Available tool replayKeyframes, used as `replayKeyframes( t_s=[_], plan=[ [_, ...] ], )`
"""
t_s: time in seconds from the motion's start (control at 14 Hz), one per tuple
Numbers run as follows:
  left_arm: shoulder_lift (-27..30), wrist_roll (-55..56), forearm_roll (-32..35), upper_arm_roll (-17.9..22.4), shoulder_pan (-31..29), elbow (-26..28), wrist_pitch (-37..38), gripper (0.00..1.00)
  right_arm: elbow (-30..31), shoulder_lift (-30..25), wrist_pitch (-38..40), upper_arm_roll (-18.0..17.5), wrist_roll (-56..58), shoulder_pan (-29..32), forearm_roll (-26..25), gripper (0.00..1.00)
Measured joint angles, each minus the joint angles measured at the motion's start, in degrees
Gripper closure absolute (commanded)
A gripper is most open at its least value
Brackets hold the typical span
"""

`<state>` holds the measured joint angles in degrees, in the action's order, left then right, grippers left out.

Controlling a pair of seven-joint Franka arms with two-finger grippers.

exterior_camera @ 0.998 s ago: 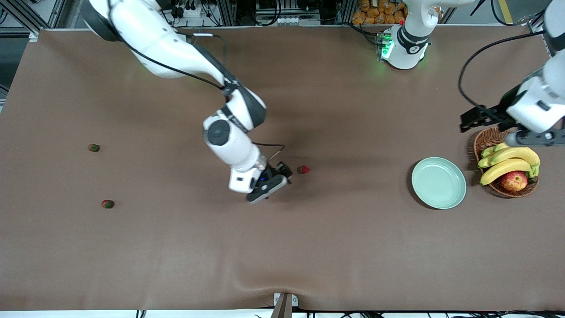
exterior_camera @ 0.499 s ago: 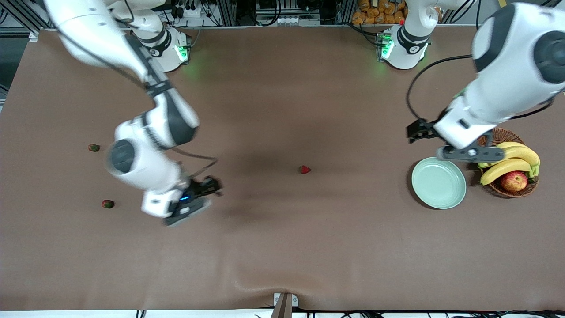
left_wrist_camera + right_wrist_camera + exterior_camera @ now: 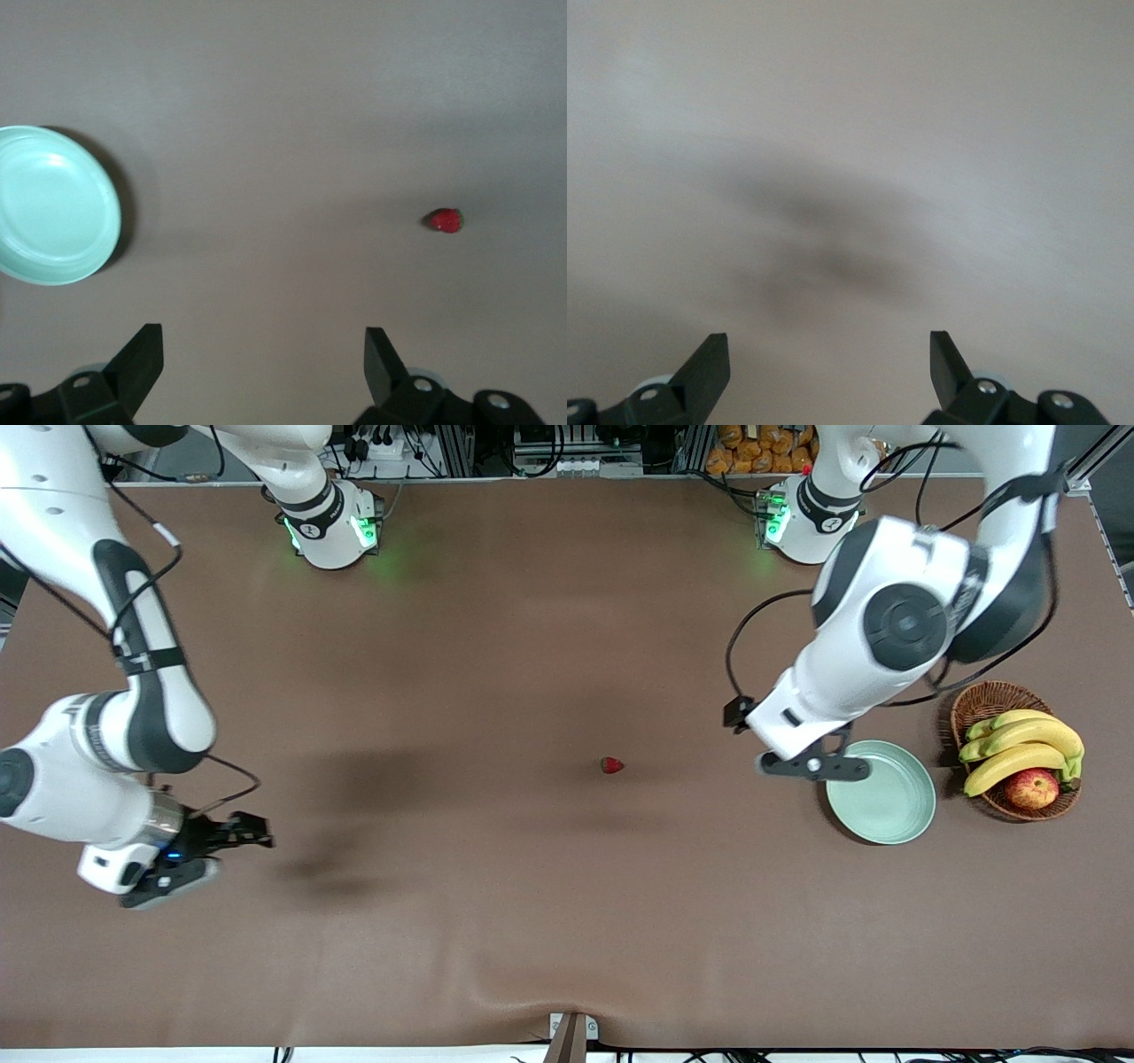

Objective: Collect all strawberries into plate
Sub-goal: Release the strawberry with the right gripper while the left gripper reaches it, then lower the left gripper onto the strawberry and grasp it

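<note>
Beneath both open hands, left wrist shows strawberry and plate; right wrist, bare table.

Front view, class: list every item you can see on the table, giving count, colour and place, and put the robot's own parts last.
Table: one, brown cover.
Strawberry: one in view, red, mid-table.
Plate: one, pale green, empty, toward the left arm's end.
Basket: one, brown wicker, beside the plate.
Bananas: one bunch, yellow, in the basket.
Apple: one, red-yellow, in the basket.
Left end effector: open, over the table by the plate's rim.
Right end effector: open, over the right arm's end.
</note>
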<state>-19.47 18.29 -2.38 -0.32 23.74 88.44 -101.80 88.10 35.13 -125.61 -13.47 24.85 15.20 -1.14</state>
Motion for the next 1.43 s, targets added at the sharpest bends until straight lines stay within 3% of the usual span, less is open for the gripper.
replayKeyframes(
  t_s=[0.64, 1.07, 1.43],
  plan=[
    [-12.55, 6.18, -0.10, -0.13, 8.91, -1.54, -14.11, 0.00, 0.10, 1.80, -2.08, 2.13, 0.00, 1.17, -3.62, 0.00],
    [-16.77, 7.14, -2.74, -0.16, 12.65, -2.31, -20.49, 0.00, 0.18, 2.96, -3.65, 2.18, -0.01, 1.09, -5.80, 0.00],
    [-21.24, 9.59, -2.75, -0.08, 15.57, -2.31, -26.01, 0.00, 0.26, 6.55, -6.26, 4.50, -0.02, 1.09, -6.65, 0.00]
  ],
)
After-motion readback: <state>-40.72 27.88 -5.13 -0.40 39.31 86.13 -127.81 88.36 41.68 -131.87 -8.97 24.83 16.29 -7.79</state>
